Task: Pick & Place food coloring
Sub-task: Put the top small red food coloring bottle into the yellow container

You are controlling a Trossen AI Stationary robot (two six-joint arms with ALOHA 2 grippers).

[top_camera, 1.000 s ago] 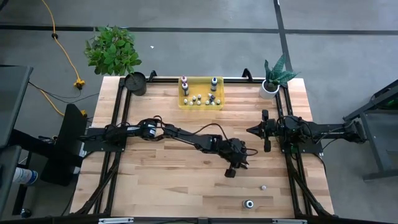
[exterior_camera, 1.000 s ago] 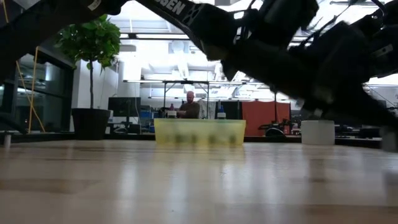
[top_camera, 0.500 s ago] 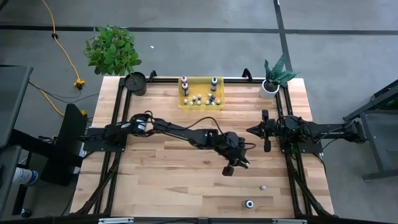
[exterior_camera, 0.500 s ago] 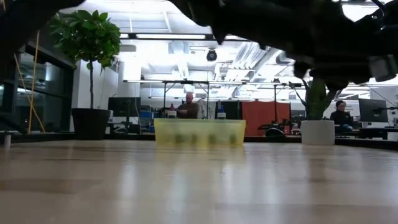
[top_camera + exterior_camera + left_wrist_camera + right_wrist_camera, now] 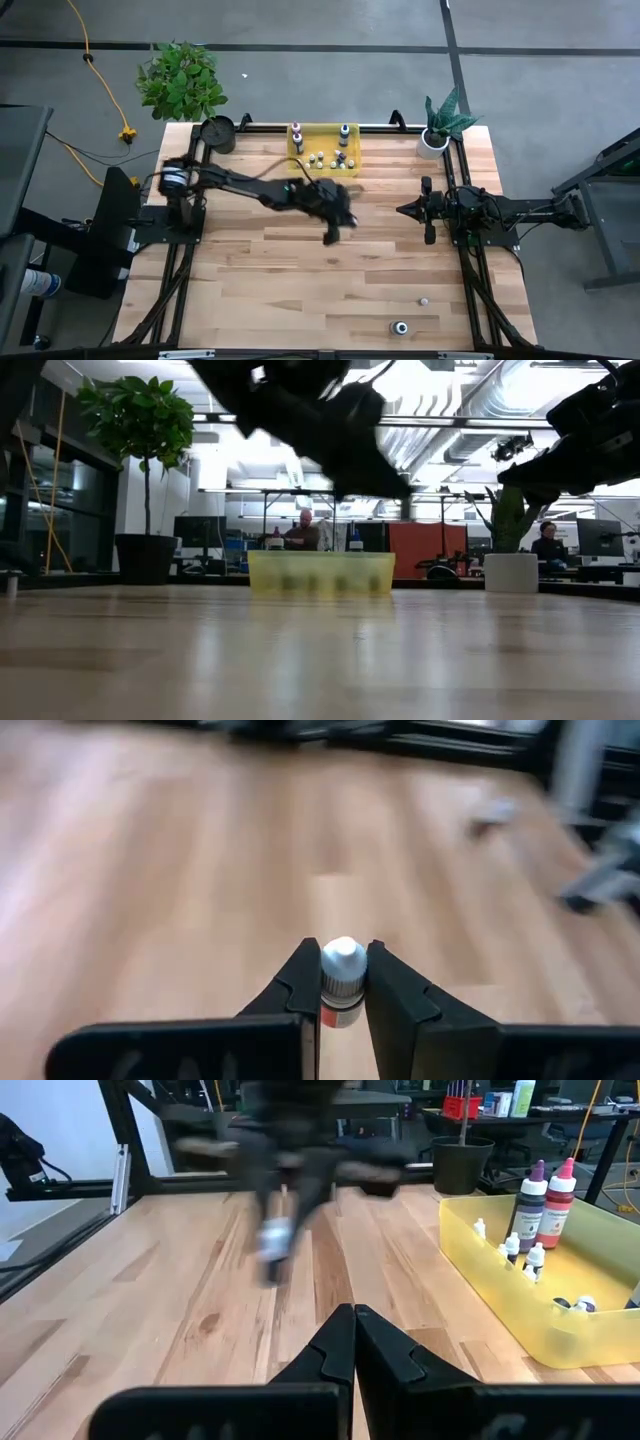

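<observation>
The left gripper (image 5: 331, 236) is positioned over the middle of the table (image 5: 250, 290), just in front of the yellow bin (image 5: 323, 131), with its arm reaching in from the left edge. Its jaws are clamped on one small food coloring bottle (image 5: 341, 982); the left wrist view shows the bottle's white cap and a red band on its body, pinched between the two dark fingers (image 5: 298, 990). In the right wrist view the same bottle (image 5: 274, 1238) appears as a pale blur under the left arm, clear of the table surface.

The right gripper (image 5: 354, 1323) sits at the right side of the table, aimed toward the centre, with its jaws pressed together and nothing between them.

The remaining food coloring bottles (image 5: 322, 158) stand inside the yellow bin at the far edge of the table. Two taller bottles (image 5: 544, 1200), one dark-bodied and one pink-bodied, stand at one end of the bin. One small pale bottle (image 5: 424, 299) lies on the table near the front right corner, and another small item (image 5: 399, 327) lies near it, closer to the front edge.

A white plant pot (image 5: 433, 143) stands at the far right corner.
</observation>
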